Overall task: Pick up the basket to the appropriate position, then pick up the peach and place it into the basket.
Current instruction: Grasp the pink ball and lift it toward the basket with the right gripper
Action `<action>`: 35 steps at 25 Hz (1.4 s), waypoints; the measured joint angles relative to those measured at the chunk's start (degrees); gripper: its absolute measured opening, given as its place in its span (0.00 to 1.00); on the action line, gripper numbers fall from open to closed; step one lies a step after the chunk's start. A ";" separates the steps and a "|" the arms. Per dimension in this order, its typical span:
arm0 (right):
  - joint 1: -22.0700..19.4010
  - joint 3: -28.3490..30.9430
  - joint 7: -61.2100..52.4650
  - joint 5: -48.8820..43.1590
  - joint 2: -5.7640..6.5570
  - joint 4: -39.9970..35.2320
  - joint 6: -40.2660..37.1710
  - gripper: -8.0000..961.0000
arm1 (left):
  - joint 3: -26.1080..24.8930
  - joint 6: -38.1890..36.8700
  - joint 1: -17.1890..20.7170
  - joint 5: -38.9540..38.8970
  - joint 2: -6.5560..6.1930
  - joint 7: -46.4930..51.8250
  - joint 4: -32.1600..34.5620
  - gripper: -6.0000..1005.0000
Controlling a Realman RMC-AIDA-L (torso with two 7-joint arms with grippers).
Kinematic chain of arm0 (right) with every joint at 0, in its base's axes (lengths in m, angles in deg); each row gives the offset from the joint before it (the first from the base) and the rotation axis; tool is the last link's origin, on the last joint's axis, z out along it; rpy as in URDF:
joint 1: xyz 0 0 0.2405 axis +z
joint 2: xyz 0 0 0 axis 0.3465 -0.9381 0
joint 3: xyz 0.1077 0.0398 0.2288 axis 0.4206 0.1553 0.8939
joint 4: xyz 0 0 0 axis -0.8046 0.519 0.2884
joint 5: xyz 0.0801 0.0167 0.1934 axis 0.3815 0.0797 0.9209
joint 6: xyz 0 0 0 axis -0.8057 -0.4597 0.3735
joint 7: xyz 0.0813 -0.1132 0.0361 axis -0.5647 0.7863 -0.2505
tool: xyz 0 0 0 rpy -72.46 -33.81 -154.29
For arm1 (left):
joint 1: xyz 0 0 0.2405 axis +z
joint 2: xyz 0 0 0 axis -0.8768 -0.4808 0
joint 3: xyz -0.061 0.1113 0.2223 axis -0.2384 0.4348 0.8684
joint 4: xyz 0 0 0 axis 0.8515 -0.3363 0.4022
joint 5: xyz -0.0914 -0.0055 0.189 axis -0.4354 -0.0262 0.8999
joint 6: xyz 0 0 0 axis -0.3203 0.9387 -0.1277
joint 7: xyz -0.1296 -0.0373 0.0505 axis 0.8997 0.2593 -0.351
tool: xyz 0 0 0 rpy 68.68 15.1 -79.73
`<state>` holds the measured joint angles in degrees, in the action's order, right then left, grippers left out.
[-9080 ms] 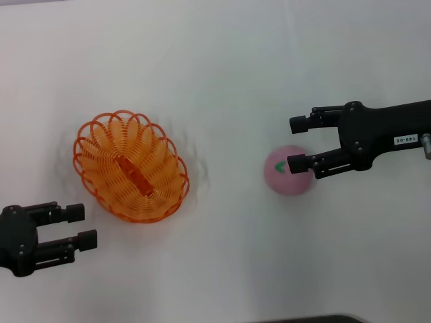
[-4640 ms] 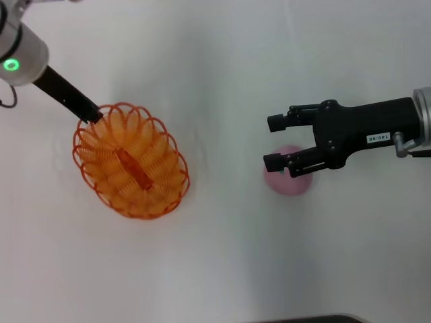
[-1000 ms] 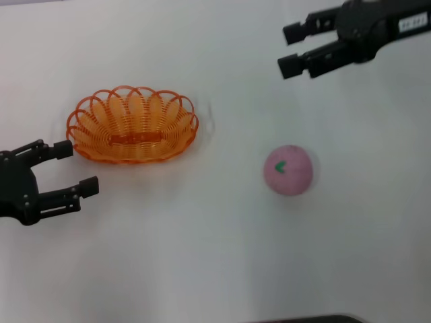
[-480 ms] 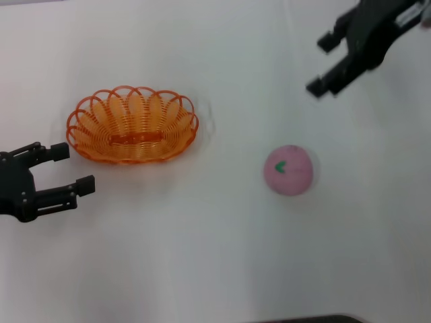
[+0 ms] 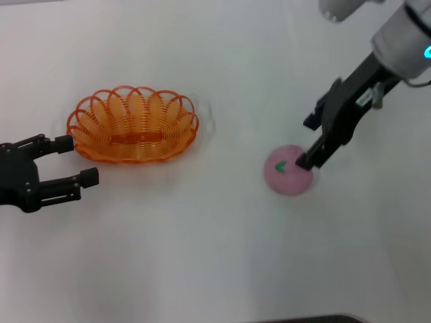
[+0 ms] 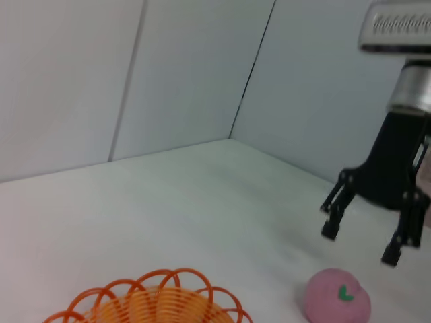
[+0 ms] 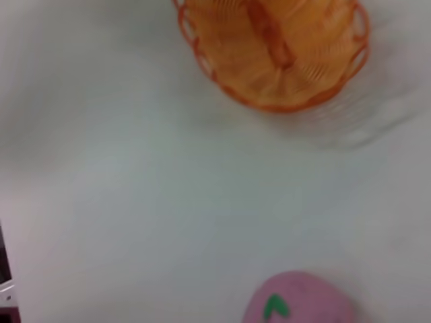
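Swung down from the upper right of the head view since half a second before: right gripper (image 5: pixel 311 142), now pointing down at the peach (image 5: pixel 288 171), lower fingertip (image 5: pixel 304 162) over the peach's right edge in that view, upper fingertip just above and to the right. Fingers spread wide, nothing between them. Seen from the left wrist view as well, right gripper (image 6: pixel 360 242) hanging just above the peach (image 6: pixel 337 297), tips apart from the fruit, gap visible below them.

Peach unmoved on the white table (image 5: pixel 222 242), right of centre in the head view, green leaf mark facing up and left. Bottom edge of the right wrist view: peach (image 7: pixel 297 300) partly cut off.

Basket (image 5: pixel 133 134) unchanged, left of centre in the head view, upright on the table, well apart from the peach, long axis running left to right. Top of the right wrist view: basket (image 7: pixel 274 51); bottom left of the left wrist view: only the scalloped rim of the basket (image 6: pixel 151 306).

Shifted slightly: left gripper (image 5: pixel 75 161) at the left edge of the head view, just beside the basket's left end, not touching. Fingers wide apart, holding nothing.
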<state>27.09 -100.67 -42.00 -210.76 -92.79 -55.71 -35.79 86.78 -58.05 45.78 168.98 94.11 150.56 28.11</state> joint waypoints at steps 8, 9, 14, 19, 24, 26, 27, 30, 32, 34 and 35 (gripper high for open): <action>0.06 -3.52 0.06 0.34 -0.21 5.42 4.65 0.90 | 0.31 -0.36 -0.97 0.00 0.00 0.61 0.00 0.86; 0.07 -3.81 0.07 0.34 -0.29 5.59 5.00 0.90 | 0.32 -0.37 -0.97 0.00 0.00 0.61 0.00 0.86; 0.15 -4.62 0.05 0.34 -0.43 6.19 6.15 0.90 | 0.36 -0.34 -0.85 -0.01 0.03 0.62 -0.15 0.86; 0.37 -5.15 0.07 0.33 -0.49 7.21 7.61 0.90 | 0.15 -0.36 -0.74 -0.02 0.06 0.62 -0.16 0.86; 0.15 -7.25 0.02 0.55 -0.63 7.83 8.91 0.90 | 0.03 -0.37 -0.80 -0.02 0.09 0.66 -0.16 0.86; 0.09 -7.85 -0.09 0.70 -0.64 8.24 9.78 0.90 | 0.08 -0.29 -0.86 -0.02 0.10 0.67 -0.17 0.86; 0.10 -8.03 -0.11 0.83 -0.67 8.59 10.14 0.87 | 0.16 -0.24 -0.89 -0.02 0.12 0.68 -0.21 0.86; 0.27 -8.15 -0.10 1.10 -0.70 9.34 10.35 0.79 | 0.28 -0.15 -0.90 -0.02 0.17 0.70 -0.26 0.86; 0.32 -8.17 -0.09 1.10 -0.67 9.43 10.35 0.73 | 0.29 -0.10 -0.90 -0.12 0.17 0.75 -0.31 0.86; 0.36 -8.18 -0.09 1.11 -0.66 9.43 10.34 0.67 | 0.29 0.00 -0.95 -0.23 0.18 0.77 -0.51 0.86; 0.38 -8.18 -0.09 1.11 -0.65 9.43 10.32 0.62 | 0.29 0.05 -1.01 -0.24 0.18 0.78 -0.63 0.86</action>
<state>27.47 -108.85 -42.08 -209.65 -93.44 -46.29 -25.47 87.08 -58.01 44.77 168.74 94.28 151.34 27.48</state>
